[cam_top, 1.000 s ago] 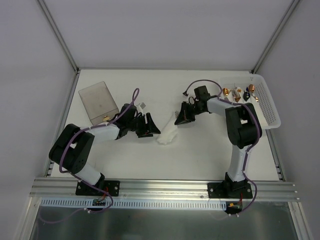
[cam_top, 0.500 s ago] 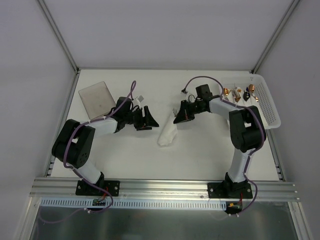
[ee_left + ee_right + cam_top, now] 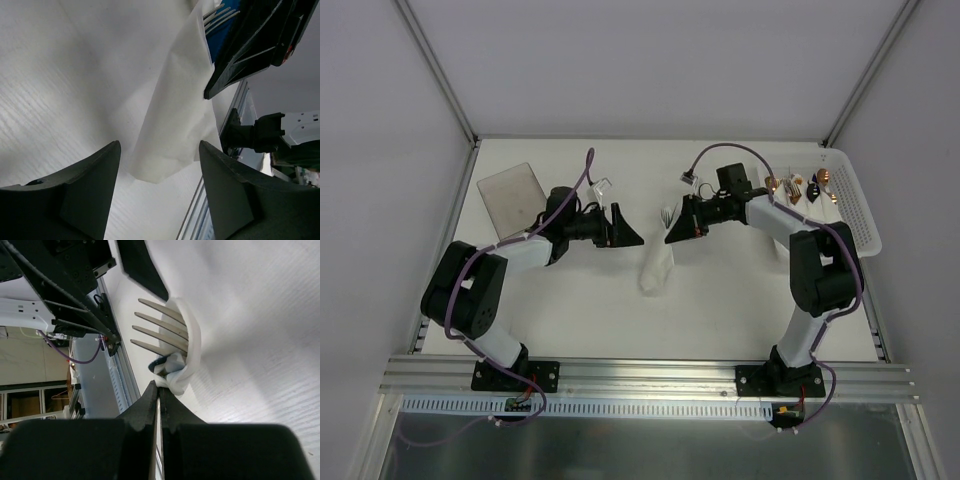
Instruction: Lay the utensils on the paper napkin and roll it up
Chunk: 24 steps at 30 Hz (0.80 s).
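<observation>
The paper napkin (image 3: 657, 264) is held up over mid-table as a loose white roll, wrapped around a fork whose silver tines (image 3: 668, 215) stick out at its far end. My right gripper (image 3: 676, 234) is shut, and its tips pinch the napkin's edge (image 3: 186, 360) just below the fork tines (image 3: 160, 325). My left gripper (image 3: 625, 230) is open and empty, left of the roll's far end. In the left wrist view the napkin (image 3: 175, 120) lies ahead between the left gripper's (image 3: 160, 170) spread fingers, with the fork's blue handle (image 3: 220, 37) showing beside the right gripper.
A clear plastic box (image 3: 512, 196) sits at the back left. A white basket (image 3: 855, 210) at the back right holds older white rolls with gold and black cutlery ends (image 3: 800, 185). Aluminium rails run along the table's near edge.
Both grippers have moved toward the back of the table. The left gripper has drawn away from the napkin. The napkin roll now hangs longer and straighter, with the fork tines showing at its far end.
</observation>
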Tool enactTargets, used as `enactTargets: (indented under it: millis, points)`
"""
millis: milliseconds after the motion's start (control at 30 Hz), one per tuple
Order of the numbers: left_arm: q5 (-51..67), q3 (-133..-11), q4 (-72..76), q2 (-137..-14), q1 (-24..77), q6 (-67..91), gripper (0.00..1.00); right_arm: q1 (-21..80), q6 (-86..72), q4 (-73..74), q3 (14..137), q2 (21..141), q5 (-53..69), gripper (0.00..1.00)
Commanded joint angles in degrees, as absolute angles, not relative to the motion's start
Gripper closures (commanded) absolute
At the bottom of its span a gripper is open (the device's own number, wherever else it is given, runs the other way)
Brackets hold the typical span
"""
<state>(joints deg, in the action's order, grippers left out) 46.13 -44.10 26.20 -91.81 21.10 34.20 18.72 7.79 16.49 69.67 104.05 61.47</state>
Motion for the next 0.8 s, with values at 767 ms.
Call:
enactTargets:
  millis: [767]
  points:
    - [70.40, -44.12, 79.54, -94.13, 19.42, 51.15, 0.06, 22.50, 9.76, 23.47, 74.35, 90.00, 76.46, 1.00]
